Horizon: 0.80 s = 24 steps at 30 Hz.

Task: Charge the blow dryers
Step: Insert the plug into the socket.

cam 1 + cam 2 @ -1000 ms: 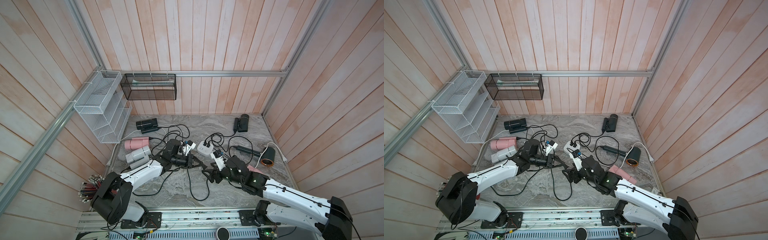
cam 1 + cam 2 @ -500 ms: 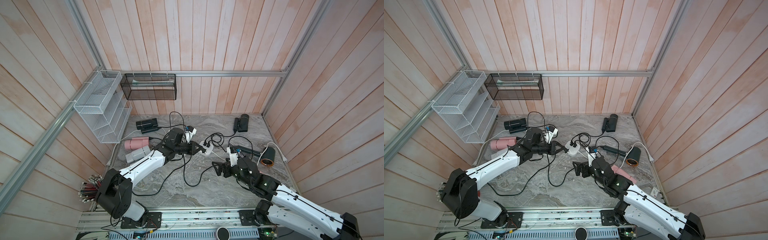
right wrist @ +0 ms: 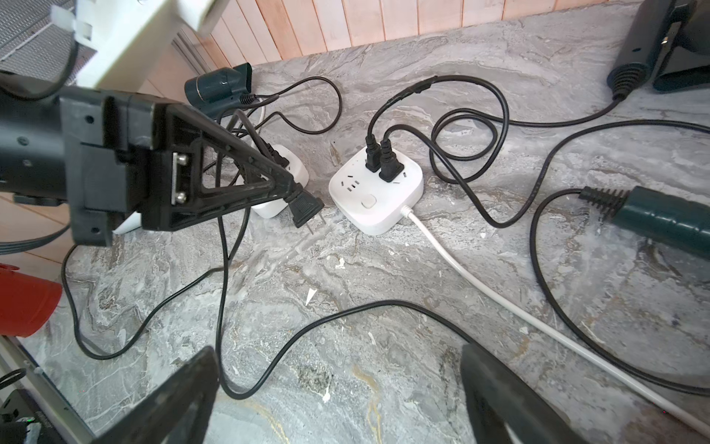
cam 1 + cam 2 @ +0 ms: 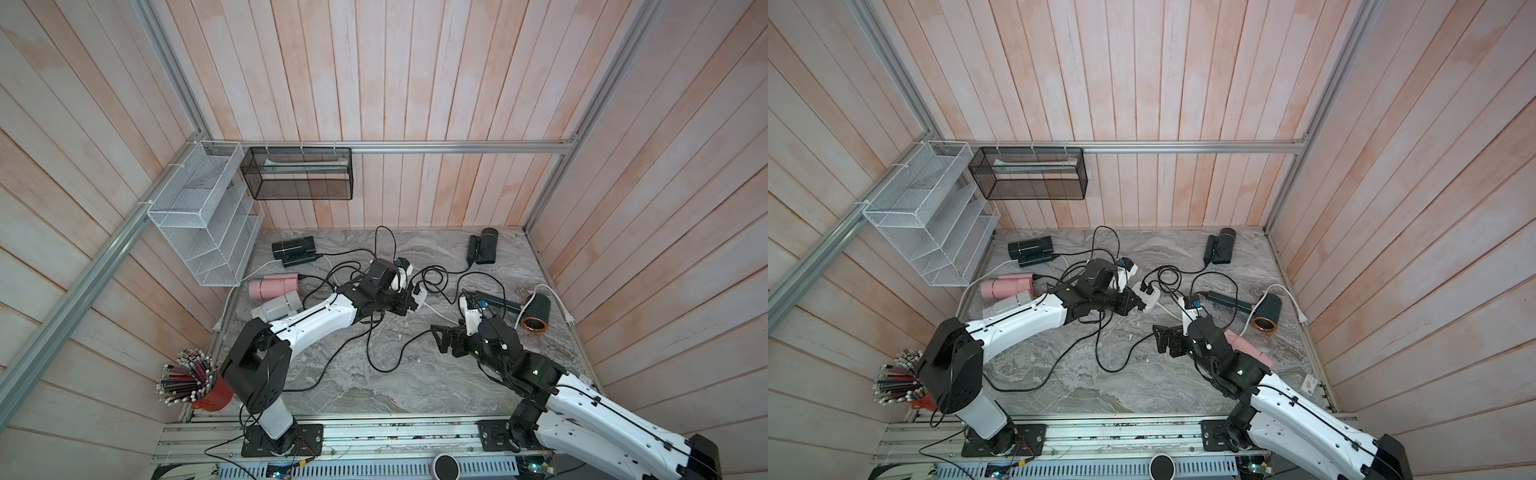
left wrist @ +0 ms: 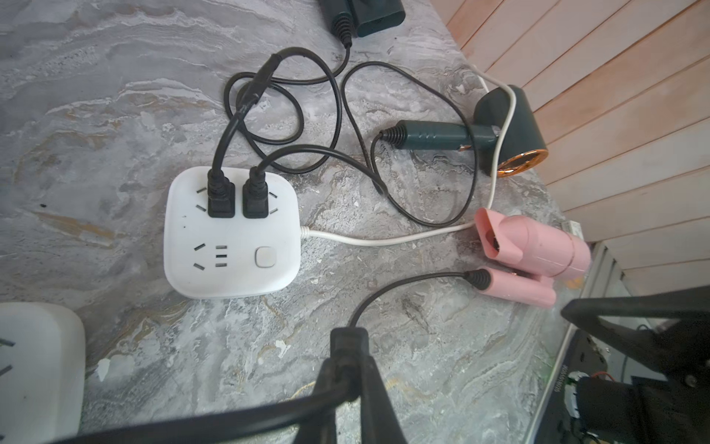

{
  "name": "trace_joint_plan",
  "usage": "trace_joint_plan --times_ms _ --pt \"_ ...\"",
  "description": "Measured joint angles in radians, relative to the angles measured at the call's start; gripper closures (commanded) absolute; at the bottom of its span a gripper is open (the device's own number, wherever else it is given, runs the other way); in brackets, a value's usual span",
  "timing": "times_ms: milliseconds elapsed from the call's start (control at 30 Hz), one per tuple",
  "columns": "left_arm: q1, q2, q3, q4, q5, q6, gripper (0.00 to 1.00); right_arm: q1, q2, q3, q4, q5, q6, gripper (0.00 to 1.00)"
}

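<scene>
Hovering just beside the white power strip (image 5: pixel 230 276), a black plug (image 5: pixel 347 342) is clamped in the left gripper (image 5: pixel 347 369). Its cord is led to the pink blow dryer (image 5: pixel 538 246), laid on the marble tabletop (image 5: pixel 115 115) near the right gripper (image 4: pixel 444 340), which is spread wide and empty.

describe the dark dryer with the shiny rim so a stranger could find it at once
On the marble tabletop, look along the wall on the right arm's side. Near it, farther back than the right gripper, lies a dark green blow dryer with a white cable over its barrel. Unlike the folded pink dryer nearby, its handle sticks straight out and its mouth has a copper ring.
</scene>
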Motion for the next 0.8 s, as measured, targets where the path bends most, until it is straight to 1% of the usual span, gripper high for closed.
trace_joint_plan --times_ms 233,367,467,567,800 --pt "-0.076 0.0 0.055 -0.052 -0.129 0.005 0.9 0.0 -0.002 0.0 -0.002 0.053 0.005 0.04" --pt "-0.099 0.001 0.102 -0.088 -0.185 0.01 0.9 0.0 -0.002 0.0 -0.004 0.077 0.015 0.03" --pt "-0.093 0.01 0.128 -0.103 -0.211 0.011 0.9 0.0 -0.007 -0.002 -0.003 0.08 0.015 0.0" --pt "-0.072 0.036 0.15 -0.111 -0.225 0.011 0.9 0.0 -0.025 -0.015 -0.001 0.079 0.014 0.0" --pt "-0.032 0.084 0.152 -0.13 -0.23 0.011 0.9 0.0 -0.085 -0.043 0.018 0.049 -0.004 0.0"
